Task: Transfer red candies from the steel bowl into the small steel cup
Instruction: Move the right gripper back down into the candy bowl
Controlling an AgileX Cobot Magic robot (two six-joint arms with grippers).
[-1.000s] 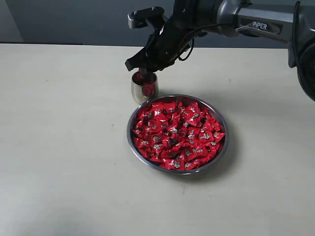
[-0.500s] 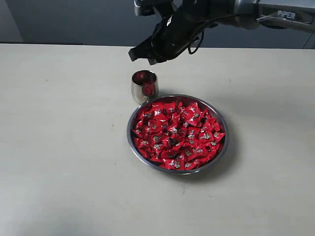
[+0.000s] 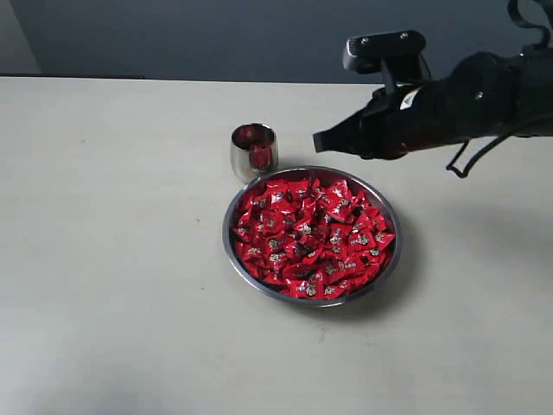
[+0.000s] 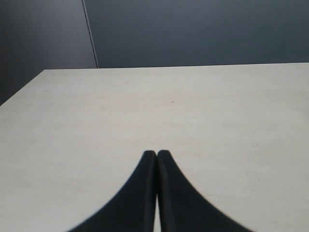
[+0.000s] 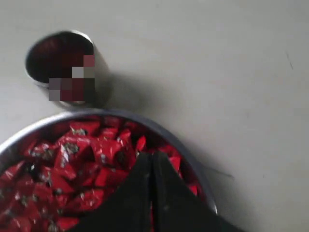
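Currently | right end effector (image 3: pixel 321 141) is seen pressed together, empty, held in the air over the steel bowl (image 3: pixel 227 233) | left end effector (image 4: pixel 156 154) is seen closed above bare desk (image 3: pixel 104 259) | red candies (image 3: pixel 311 233) are heaped in the bowl | small steel cup (image 3: pixel 253 157) is stood just beside it, red seen inside

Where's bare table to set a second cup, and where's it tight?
Bare: table left of the cup and bowl in the exterior view, plus the strip in front of the bowl. Tight: cup sits close to the bowl's rim; shut right gripper hangs above the bowl's far side.
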